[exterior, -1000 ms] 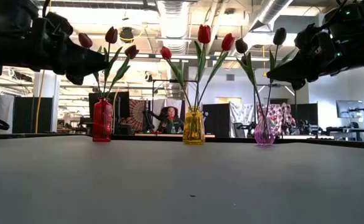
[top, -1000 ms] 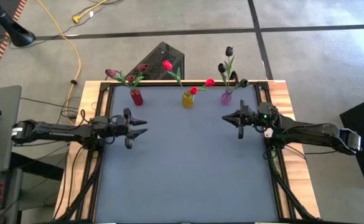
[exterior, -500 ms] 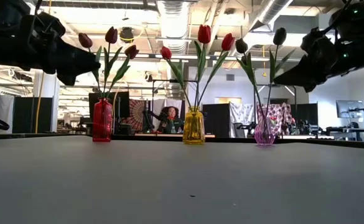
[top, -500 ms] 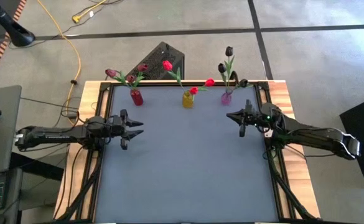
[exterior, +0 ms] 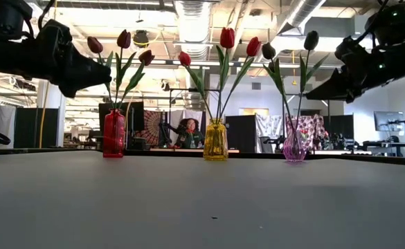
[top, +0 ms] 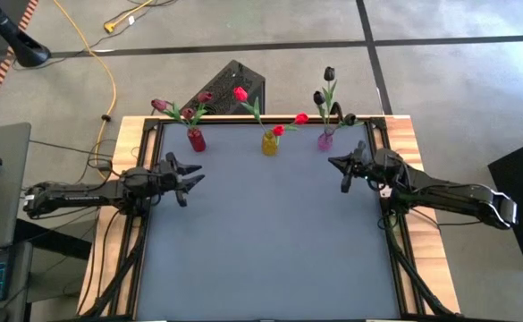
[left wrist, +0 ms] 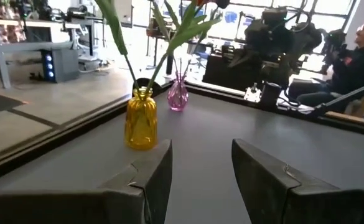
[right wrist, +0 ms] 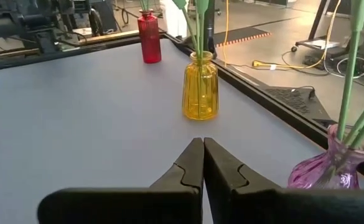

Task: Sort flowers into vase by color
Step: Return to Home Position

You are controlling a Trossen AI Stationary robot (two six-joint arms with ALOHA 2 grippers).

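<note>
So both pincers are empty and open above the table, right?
Not quite. Both are empty above the table, but only the left pincer is open. The right pincer is shut, as the right wrist view shows.

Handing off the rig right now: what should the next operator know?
Left hand open, empty, above the table's left side.
Right hand shut, empty, above the right side, near the purple vase.
Maroon tulips stand in the red vase, red tulips in the yellow vase, black tulips in the purple vase.
Sorting looks done; only parking both arms seems left.
</note>
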